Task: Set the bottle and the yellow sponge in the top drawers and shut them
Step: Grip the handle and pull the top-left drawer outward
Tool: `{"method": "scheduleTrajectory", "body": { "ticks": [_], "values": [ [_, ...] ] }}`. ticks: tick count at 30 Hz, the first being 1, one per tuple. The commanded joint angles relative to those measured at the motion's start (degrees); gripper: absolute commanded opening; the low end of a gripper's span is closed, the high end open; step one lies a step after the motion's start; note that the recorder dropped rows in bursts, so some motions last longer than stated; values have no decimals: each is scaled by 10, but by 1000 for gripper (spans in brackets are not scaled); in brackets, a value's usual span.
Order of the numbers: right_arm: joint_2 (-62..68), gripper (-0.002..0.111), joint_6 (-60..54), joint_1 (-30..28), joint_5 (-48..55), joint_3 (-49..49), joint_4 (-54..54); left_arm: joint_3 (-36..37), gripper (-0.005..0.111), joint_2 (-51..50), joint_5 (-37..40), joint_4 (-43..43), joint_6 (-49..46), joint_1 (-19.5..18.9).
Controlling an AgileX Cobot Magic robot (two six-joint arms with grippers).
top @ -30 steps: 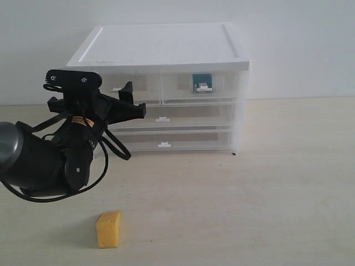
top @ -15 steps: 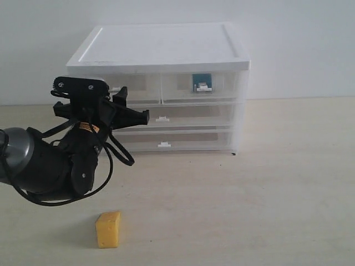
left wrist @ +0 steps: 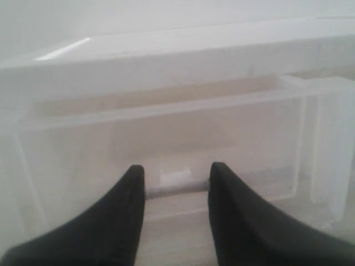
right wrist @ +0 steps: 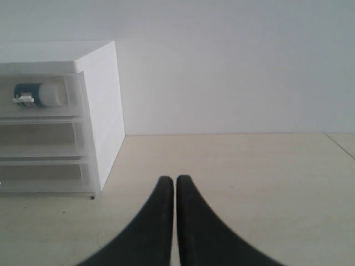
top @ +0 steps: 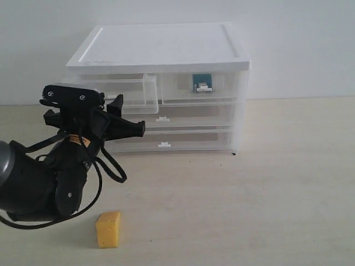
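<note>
The yellow sponge lies on the table in front of the cabinet, below my left arm. Through the clear front of the closed top right drawer I see the bottle, which also shows in the right wrist view. The top left drawer stands pulled out, with nothing visible inside. My left gripper is at its front; in the left wrist view its fingers hold the white handle between them. My right gripper is shut and holds nothing, out of the exterior view.
The white-topped cabinet stands at the back against a pale wall, with two closed full-width drawers below the top pair. The light wooden table stretches to the right and front.
The top left drawer has slid out of the cabinet, and my left gripper has drawn back and down toward the front with its handle. The sponge and bottle have not moved.
</note>
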State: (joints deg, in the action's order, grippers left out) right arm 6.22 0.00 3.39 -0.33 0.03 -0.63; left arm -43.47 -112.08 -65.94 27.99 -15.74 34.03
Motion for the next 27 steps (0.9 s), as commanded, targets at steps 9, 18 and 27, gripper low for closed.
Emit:
{"method": "scheduleTrajectory", "body": {
  "ticks": [9,18,27],
  "values": [
    [-3,0,-4,-5,-1,0,-1,133,4,62,-40,89,-6,79],
    [-3,0,-4,-5,-1,0,-1,141,4,73,-40,93,0,113],
    [-3,0,-4,-5,-1,0,-1,141,4,73,-36,22,8,113]
  ]
}}
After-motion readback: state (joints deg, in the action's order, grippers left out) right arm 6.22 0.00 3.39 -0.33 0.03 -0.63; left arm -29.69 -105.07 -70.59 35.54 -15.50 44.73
